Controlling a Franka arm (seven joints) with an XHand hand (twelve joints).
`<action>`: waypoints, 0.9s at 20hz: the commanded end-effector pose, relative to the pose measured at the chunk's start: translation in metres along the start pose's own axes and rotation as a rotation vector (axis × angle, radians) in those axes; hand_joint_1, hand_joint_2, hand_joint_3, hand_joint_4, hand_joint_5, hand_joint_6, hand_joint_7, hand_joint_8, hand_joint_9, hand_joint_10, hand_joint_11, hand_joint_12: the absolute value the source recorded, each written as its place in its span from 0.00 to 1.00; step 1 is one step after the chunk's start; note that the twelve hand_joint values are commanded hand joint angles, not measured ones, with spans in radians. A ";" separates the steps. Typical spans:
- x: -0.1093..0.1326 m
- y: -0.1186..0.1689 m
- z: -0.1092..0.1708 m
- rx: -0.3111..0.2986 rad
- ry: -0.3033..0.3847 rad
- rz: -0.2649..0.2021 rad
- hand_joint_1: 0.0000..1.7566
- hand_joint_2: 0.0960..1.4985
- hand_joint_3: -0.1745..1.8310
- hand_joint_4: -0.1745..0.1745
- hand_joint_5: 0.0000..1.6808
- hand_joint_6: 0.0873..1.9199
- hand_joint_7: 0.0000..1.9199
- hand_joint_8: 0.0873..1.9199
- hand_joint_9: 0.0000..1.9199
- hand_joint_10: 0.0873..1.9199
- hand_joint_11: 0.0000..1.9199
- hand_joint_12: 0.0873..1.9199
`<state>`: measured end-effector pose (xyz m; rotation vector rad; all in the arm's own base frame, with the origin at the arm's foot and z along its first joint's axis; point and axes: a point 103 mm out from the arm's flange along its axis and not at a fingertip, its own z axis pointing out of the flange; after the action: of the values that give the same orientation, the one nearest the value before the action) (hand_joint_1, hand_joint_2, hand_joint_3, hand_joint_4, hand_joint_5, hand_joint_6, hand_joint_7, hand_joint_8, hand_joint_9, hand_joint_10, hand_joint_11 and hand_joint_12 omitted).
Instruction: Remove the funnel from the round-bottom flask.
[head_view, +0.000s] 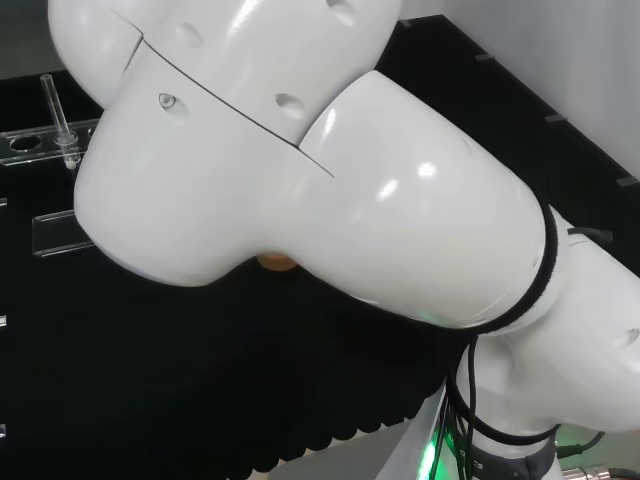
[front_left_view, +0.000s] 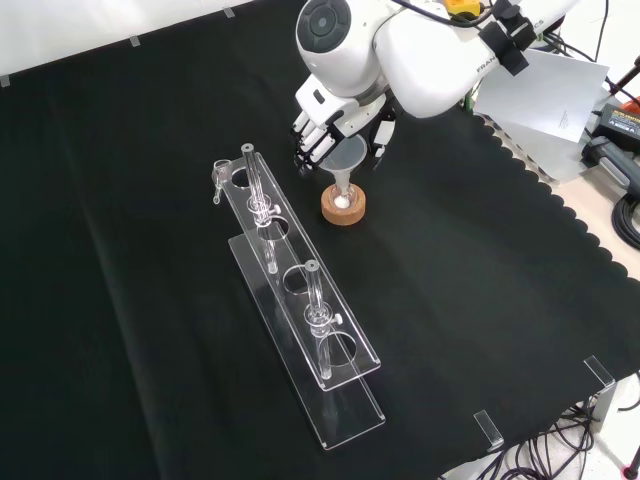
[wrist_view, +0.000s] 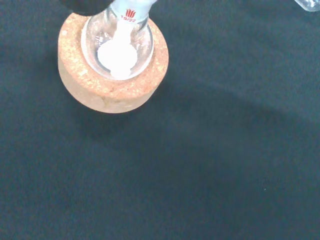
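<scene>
— Hand (front_left_view: 322, 128) first: where is it?
— In the front view it comes down from the top, under the big white arm (front_left_view: 420, 50). Its fingers (front_left_view: 308, 140) are bent around the wide top of the funnel (front_left_view: 343, 160), with fingers on the left side and a dark part on the right side.

— Where is the funnel?
— Its thin stem goes straight down into the round-bottom flask (wrist_view: 117, 45). It is still in the neck.

— And the flask?
— It sits in a cork ring (front_left_view: 343, 208) on the black cloth (front_left_view: 480, 300). In the wrist view, something white lies at the bottom of the flask.

— What else is near?
— A long clear rack (front_left_view: 300, 320) stands just to the left of the cork ring in the front view. Two clear tubes stand up in its holes. In the head view, the arm's white links cover most things, and a bit of the cork ring (head_view: 277, 262) peeks out under them.
</scene>
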<state>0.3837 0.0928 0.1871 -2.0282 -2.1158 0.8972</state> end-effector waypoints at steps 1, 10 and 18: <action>-0.003 -0.002 -0.003 -0.038 -0.010 0.009 0.49 0.64 0.00 0.40 0.29 0.00 0.19 0.33 0.37 0.26 0.25 0.67; -0.011 -0.014 -0.023 -0.112 -0.038 0.033 0.51 0.66 0.00 0.50 0.38 0.25 0.34 0.33 0.49 0.20 0.31 0.63; -0.026 -0.034 -0.043 -0.131 -0.051 0.068 0.52 0.67 0.00 0.48 0.38 0.29 0.34 0.34 0.51 0.20 0.36 0.60</action>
<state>0.3825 0.0923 0.2301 -2.1387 -2.2134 0.8308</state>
